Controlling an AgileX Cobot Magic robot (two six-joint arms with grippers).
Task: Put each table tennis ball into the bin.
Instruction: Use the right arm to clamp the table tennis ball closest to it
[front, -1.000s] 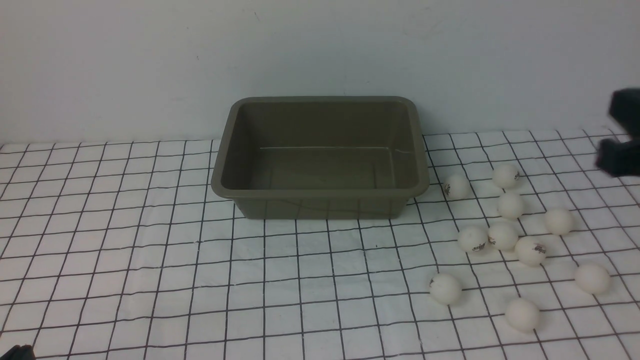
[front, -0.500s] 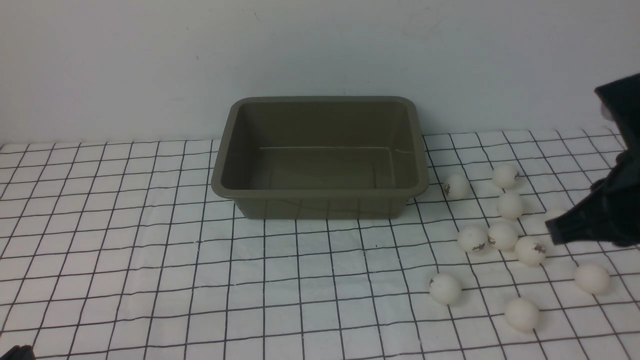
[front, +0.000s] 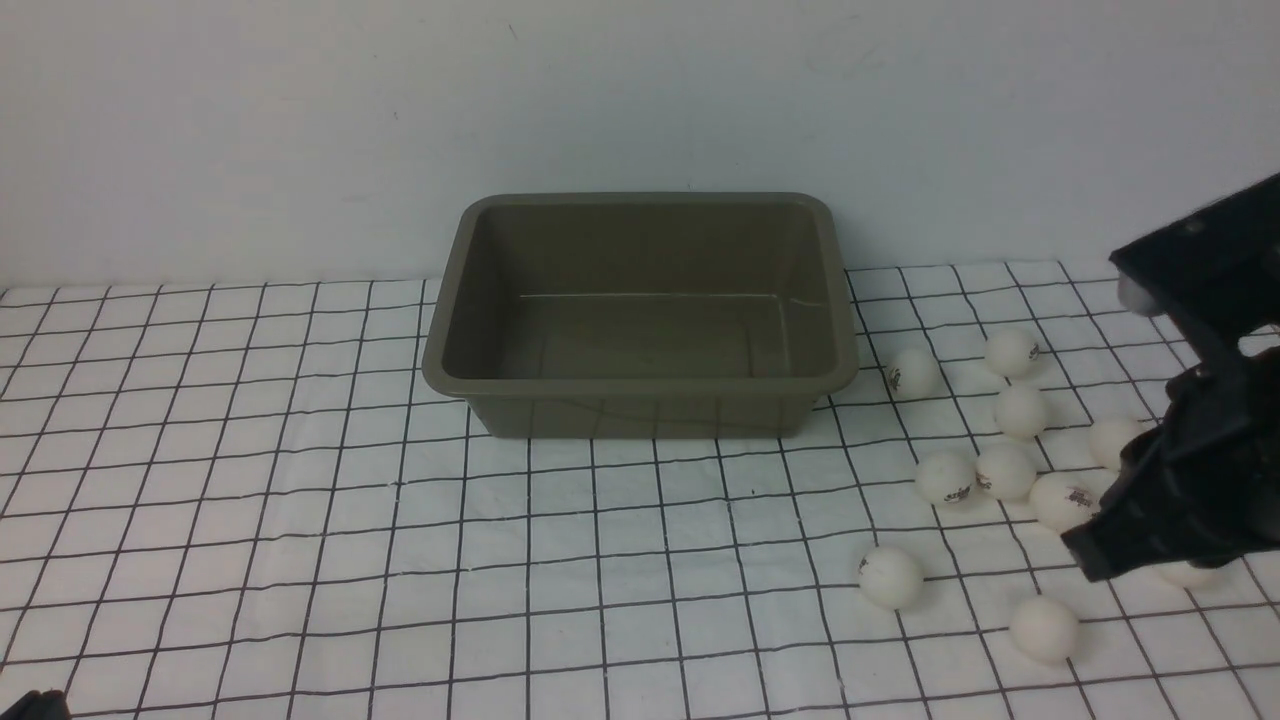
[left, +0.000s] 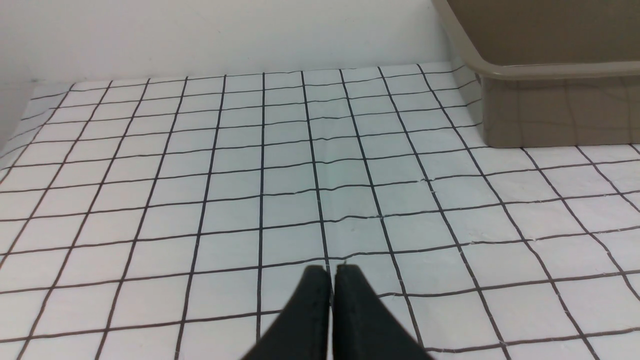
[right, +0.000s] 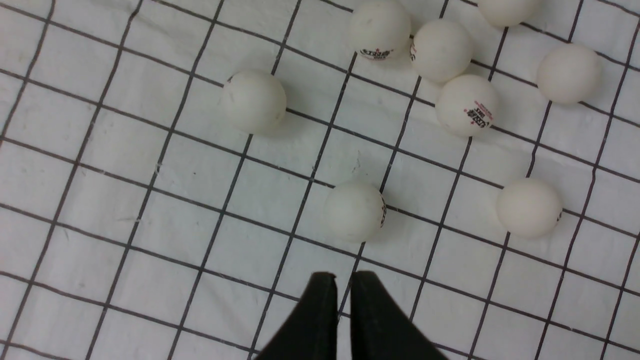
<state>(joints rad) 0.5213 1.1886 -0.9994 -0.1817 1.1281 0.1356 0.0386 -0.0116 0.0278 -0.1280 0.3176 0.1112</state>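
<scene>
The olive-brown bin (front: 640, 385) stands empty at the back middle of the checked cloth; its corner (left: 550, 70) shows in the left wrist view. Several white table tennis balls lie loose to its right, among them one (front: 889, 577) nearest the front and a tight cluster (front: 1005, 471). My right gripper (front: 1085, 560) hangs over the balls' right side, partly covering one ball (front: 1185, 575). In the right wrist view its jaws (right: 343, 280) stand a narrow gap apart, empty, just short of a ball (right: 354, 211). My left gripper (left: 331, 272) is shut and empty, low over the cloth.
A pale wall rises right behind the bin. The white cloth with black grid lines (front: 300, 520) covers the table. Only a dark corner of the left arm (front: 30, 705) shows at the front left edge.
My right arm has come in from the right edge and lowered toward the front, over the balls. Its jaws have parted slightly. Balls, bin and left arm have not moved.
</scene>
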